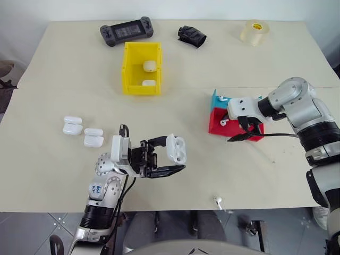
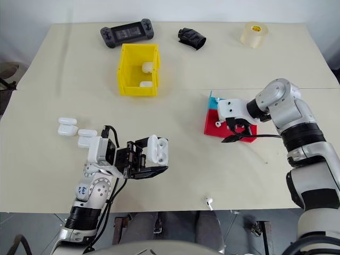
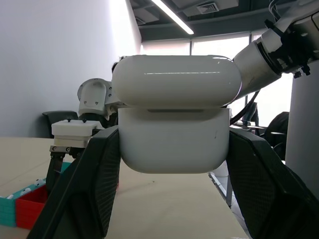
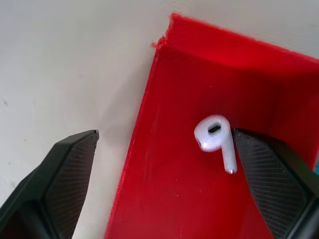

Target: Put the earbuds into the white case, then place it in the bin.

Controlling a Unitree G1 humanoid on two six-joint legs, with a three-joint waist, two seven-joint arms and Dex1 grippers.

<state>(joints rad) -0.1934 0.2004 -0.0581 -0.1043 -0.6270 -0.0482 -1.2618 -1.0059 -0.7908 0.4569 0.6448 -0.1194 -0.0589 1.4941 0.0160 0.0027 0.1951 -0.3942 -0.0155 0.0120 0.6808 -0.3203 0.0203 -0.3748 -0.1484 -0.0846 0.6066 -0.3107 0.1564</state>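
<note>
Left tool (image 1: 169, 159) gripping one white case (image 1: 175, 148), two cases in bin (image 1: 129, 69)

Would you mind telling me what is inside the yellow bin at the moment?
Two white cases lie inside the yellow bin, against its right wall. Both look closed, so whether they hold earbuds cannot be seen. The bin's near wall hides part of the floor.

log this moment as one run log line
left gripper: shut on white case | right gripper: open over earbud in red tray | bin: two cases
</note>
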